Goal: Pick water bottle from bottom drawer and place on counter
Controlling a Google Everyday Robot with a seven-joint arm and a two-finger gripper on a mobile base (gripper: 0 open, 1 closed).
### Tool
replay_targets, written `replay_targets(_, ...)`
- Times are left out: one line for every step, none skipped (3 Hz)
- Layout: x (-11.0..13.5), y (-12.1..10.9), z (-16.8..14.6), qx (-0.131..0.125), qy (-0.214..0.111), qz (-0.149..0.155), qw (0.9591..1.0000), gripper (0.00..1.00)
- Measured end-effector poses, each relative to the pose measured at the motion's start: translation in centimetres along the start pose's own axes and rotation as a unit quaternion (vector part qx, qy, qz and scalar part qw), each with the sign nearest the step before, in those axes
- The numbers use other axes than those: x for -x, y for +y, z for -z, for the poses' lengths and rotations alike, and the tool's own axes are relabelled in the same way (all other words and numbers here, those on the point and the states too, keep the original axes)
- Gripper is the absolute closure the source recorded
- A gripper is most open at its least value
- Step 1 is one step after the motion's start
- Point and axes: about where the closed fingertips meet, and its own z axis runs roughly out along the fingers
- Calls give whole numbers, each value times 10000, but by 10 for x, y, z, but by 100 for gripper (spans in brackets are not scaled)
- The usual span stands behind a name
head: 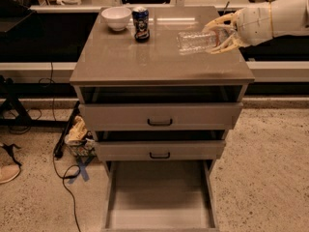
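Observation:
The water bottle [197, 41] is clear and ribbed. It lies sideways, pointing left, over the right back part of the counter [145, 57]. My gripper [223, 33] comes in from the right on a pale arm and is shut on the bottle's right end. I cannot tell whether the bottle touches the counter. The bottom drawer [159, 197] is pulled open below and holds nothing that I can see.
A dark blue printed can [141, 23] and a white bowl [116, 18] stand at the counter's back left. Two upper drawers with black handles [160, 123] are slightly open. Cables and a small bag [77, 134] lie on the floor at the left.

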Motion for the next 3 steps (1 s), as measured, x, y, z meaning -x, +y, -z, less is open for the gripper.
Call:
replay_targets(-12,-6,-21,92,44,-151,9998,100)
replay_targets(-24,-14,-43,106,43,-279,9995,100)
replay_targets(-31,-19,-68,213,-55,-349,9991,100)
